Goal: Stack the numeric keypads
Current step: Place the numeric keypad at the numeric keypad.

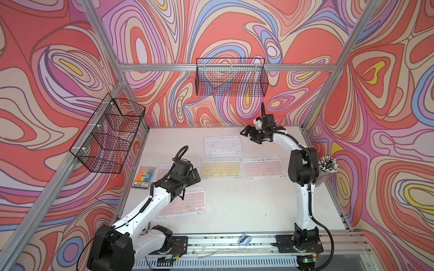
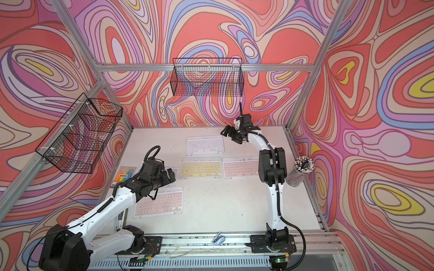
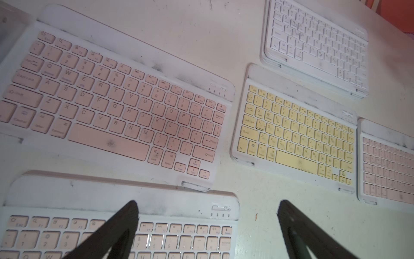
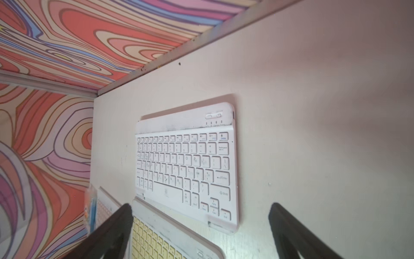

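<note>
Nearest, the near pink keypad [image 1: 185, 204] lies flat and keys-up on the worktop [image 1: 246, 206]. The left claw [image 3: 207, 205] hangs above its far edge, fully spread and empty, a stance that probably suits straddling a slim frame. Behind it, the left pink keypad [image 3: 116, 105], yellow keypad [image 1: 220, 167] and right pink keypad [image 1: 263, 168] sit in a row, side by side without overlap, so most of the stacking appears undone. Farthest, the white keypad [image 1: 222, 145] lies nearest the back wall; whether another frame sits beneath it cannot be told, and the right claw [image 4: 201, 207] is raised just to its right, jaws wide and holding nothing.
</note>
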